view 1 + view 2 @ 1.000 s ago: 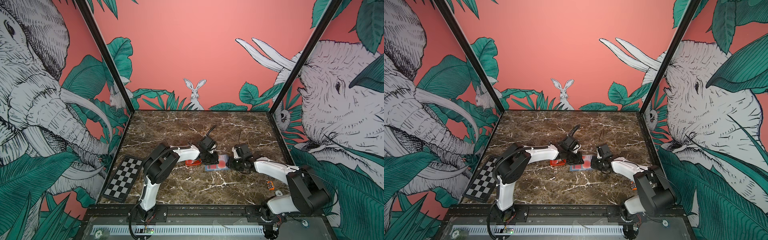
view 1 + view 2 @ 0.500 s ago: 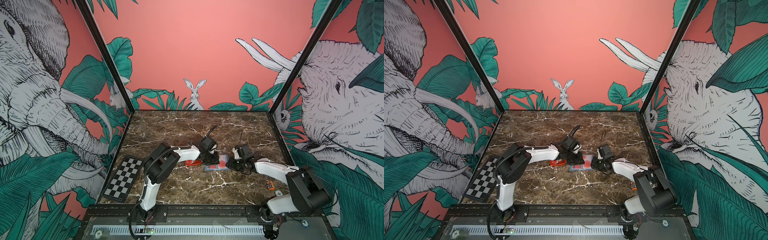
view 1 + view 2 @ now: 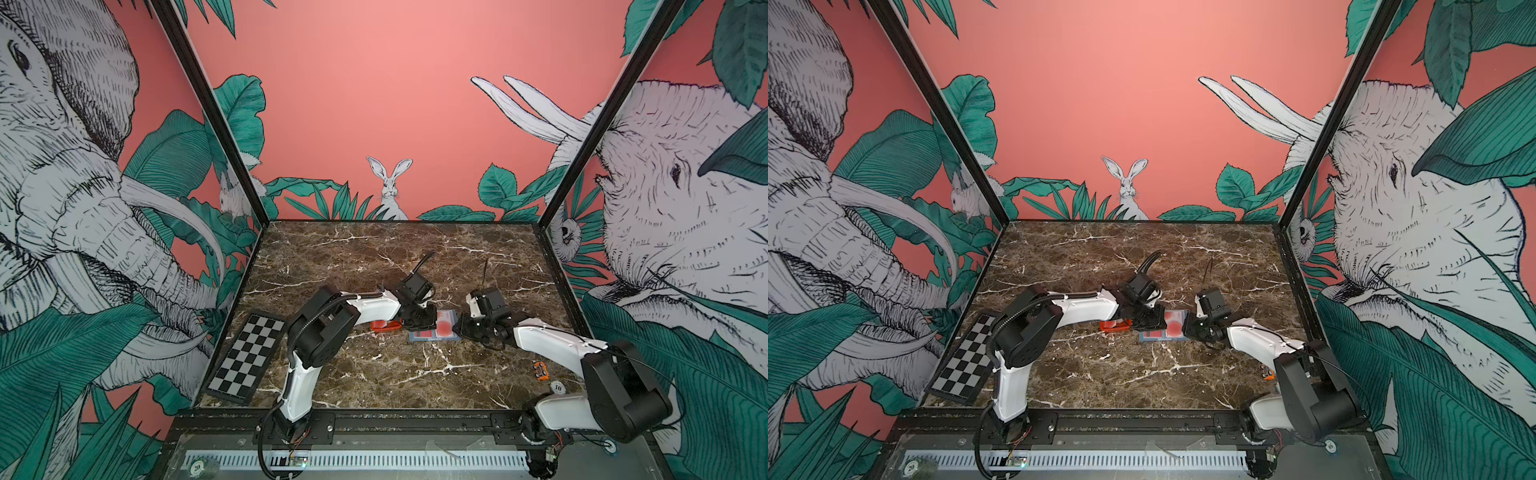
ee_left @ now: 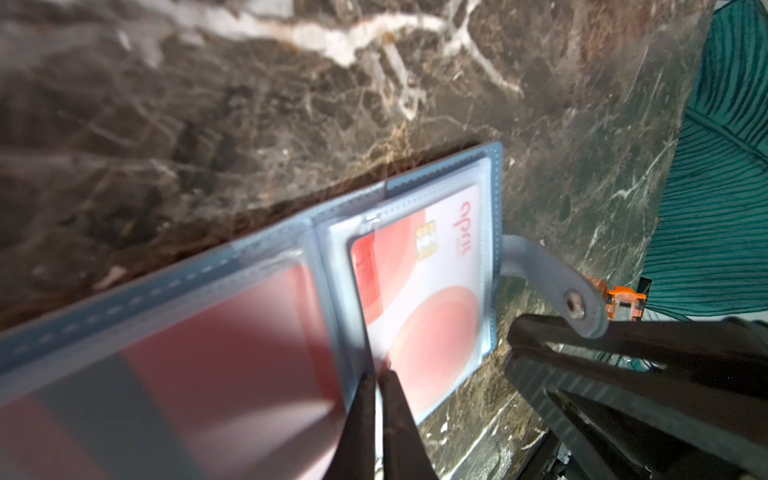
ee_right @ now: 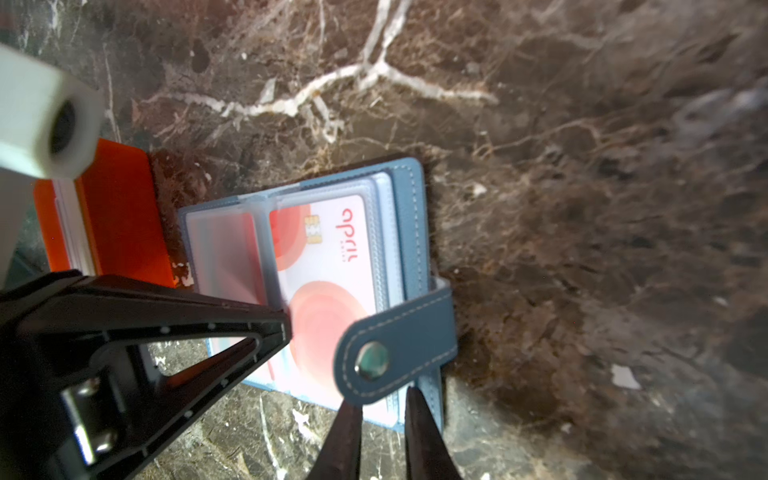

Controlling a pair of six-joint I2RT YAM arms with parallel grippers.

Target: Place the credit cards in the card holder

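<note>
The table (image 3: pixel 374 257) is dark marble, with a checkerboard panel (image 3: pixel 245 357) along its left edge near the front-left corner. About the middle of the table the card holder (image 5: pixel 409 249) lies open and flat. An orange tray (image 5: pixel 120 216) sits just beside it toward the left edge, and the edges of more cards (image 5: pixel 70 232) show inside the tray. One card (image 5: pixel 328 266) with a red circle is already in a pocket on the holder's right half, and another shows blurred in the left half.

The left pincer (image 4: pixel 376 376) is clenched at the holder's fold, with what looks like the edge of a clear sleeve (image 4: pixel 372 316) nipped between its tips. The right pincer (image 5: pixel 382 399) has its jaws a narrow gap apart at the holder's corner beneath the snap tab (image 5: pixel 399 336). Whether it truly pinches that corner I cannot tell.

Likely trouble: if that corner is not pinned, a pull on the sleeve could drag or fold the whole holder. The thin, slick sleeve may slip free or crease, and the loose tab could flop across a pocket mouth.

The holder's left half is out of focus, and the cards in the tray cannot be counted. The left arm (image 3: pixel 374 309) partly covers the tray in both top views. A small orange item (image 3: pixel 539 370) near the right edge is too small to name.
</note>
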